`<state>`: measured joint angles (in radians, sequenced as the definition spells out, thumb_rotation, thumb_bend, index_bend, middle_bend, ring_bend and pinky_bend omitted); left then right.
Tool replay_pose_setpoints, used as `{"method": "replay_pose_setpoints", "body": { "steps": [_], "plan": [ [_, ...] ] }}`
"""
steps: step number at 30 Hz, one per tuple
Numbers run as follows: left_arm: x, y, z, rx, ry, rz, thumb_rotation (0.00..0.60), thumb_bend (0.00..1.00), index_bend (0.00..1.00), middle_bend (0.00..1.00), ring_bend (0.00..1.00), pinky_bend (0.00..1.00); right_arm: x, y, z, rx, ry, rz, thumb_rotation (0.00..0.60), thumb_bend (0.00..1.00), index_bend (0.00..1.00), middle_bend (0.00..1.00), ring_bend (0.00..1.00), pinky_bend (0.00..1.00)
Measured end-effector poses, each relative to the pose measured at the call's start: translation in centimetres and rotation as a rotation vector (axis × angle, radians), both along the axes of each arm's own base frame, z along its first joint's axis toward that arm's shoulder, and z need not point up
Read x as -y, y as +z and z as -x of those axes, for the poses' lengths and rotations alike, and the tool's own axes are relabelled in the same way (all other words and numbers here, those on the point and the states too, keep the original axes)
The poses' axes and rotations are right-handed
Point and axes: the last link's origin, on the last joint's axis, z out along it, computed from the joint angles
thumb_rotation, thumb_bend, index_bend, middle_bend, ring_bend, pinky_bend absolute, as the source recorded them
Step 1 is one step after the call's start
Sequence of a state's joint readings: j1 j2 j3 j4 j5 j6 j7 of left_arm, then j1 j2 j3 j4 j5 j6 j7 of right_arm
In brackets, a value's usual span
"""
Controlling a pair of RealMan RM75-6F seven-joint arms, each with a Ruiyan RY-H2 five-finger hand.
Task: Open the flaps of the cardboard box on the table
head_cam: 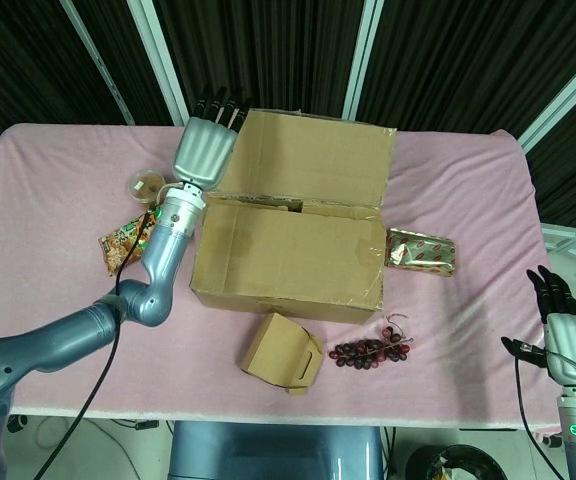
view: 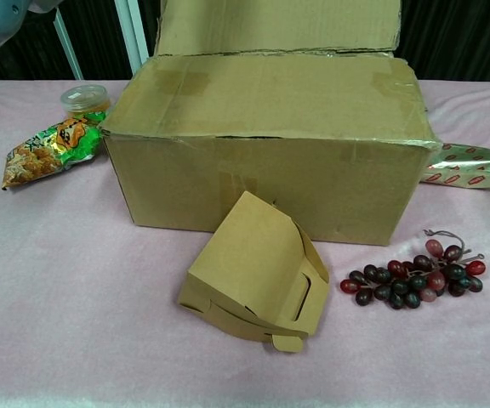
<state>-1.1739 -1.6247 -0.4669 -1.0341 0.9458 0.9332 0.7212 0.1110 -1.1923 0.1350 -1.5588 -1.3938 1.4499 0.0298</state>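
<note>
Nearest to me, at the front of the pink surface, my right hand waits off the right corner, released, fingers apart and holding nothing. Just in from the edge lies a small folded carton, with a bunch of dark grapes to its right.

Behind those sits the cardboard box, in the middle of the surface, long side toward me. Its near flap lies flat across the top, so that half is not yet open. Left of the box are a snack bag and a small lidded cup; a shiny foil packet lies against its right end.

Farthest back, the far flap stands raised, tipped toward the rear. My left hand is at its left edge, fingers straight and pressed against the cardboard rather than wrapped round it. It grasps nothing.

I judge the far flap is about done. Next I would push it fully back so it stays, then bring a hand to the near flap's free edge along the middle seam, hook under it and fold it toward me. The carton in front may get in its way.
</note>
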Motion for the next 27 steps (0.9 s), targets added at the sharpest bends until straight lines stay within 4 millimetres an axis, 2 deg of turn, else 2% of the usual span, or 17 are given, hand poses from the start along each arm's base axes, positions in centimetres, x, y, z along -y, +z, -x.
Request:
{"method": "replay_pose_setpoints", "body": {
  "steps": [8, 14, 20, 27],
  "plan": [
    [0.9, 1.2, 1.7, 0.036, 0.010, -0.001, 0.600, 0.40, 0.00, 0.00, 0.00, 0.00, 0.0, 0.0, 0.0, -0.001, -0.004, -0.004, 0.600, 0.22, 0.00, 0.00, 0.00, 0.23],
    [3.9, 2.6, 4.6, 0.100, 0.031, 0.050, 0.600, 0.31, 0.00, 0.00, 0.00, 0.00, 0.0, 0.0, 0.0, -0.023, 0.001, -0.004, 0.600, 0.22, 0.00, 0.00, 0.00, 0.22],
    [9.4, 5.1, 9.7, 0.175, 0.086, 0.093, 0.600, 0.18, 0.00, 0.00, 0.00, 0.00, 0.1, 0.1, -0.2, -0.051, 0.010, -0.003, 0.600, 0.22, 0.00, 0.00, 0.00, 0.23],
    [16.9, 8.1, 17.5, 0.233, 0.181, 0.069, 0.600, 0.17, 0.00, 0.00, 0.00, 0.00, 0.0, 0.1, -0.5, -0.076, 0.022, -0.003, 0.600, 0.22, 0.00, 0.00, 0.00, 0.22]
  ]
}}
